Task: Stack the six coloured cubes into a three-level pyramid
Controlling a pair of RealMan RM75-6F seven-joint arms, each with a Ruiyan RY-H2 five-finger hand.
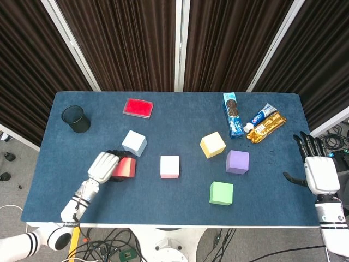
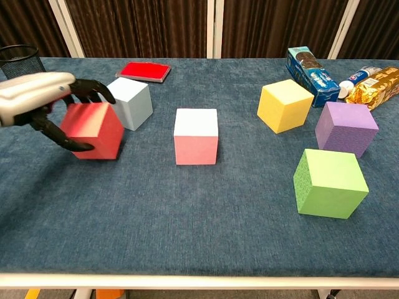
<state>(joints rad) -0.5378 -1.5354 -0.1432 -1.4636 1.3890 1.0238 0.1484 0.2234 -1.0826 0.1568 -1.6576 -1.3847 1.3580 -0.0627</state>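
Now, from the head view: the left hand (image 1: 104, 165) is wrapped around the red cube (image 1: 125, 167), which sits just beside the pale blue cube (image 1: 134, 143) and left of the pink cube (image 1: 169, 166). Yellow cube (image 1: 212, 144), purple cube (image 1: 237, 162) and green cube (image 1: 221, 193) are scattered to the right, all single, nothing stacked yet. The right hand (image 1: 319, 173) hovers at the table's (image 1: 71, 147) far right edge, fingers spread, holding nothing.

Over to the chest view: the left hand (image 2: 38, 103) has dark fingers (image 2: 93, 91) over the red cube's (image 2: 93, 131) top and a thumb across its front face, a firm clasp. I can't tell whether the cube is off the cloth.

This looks like the first step, gathering base cubes. Next, the red one wants setting flush beside the pink cube (image 2: 196, 136), square-on, before release.
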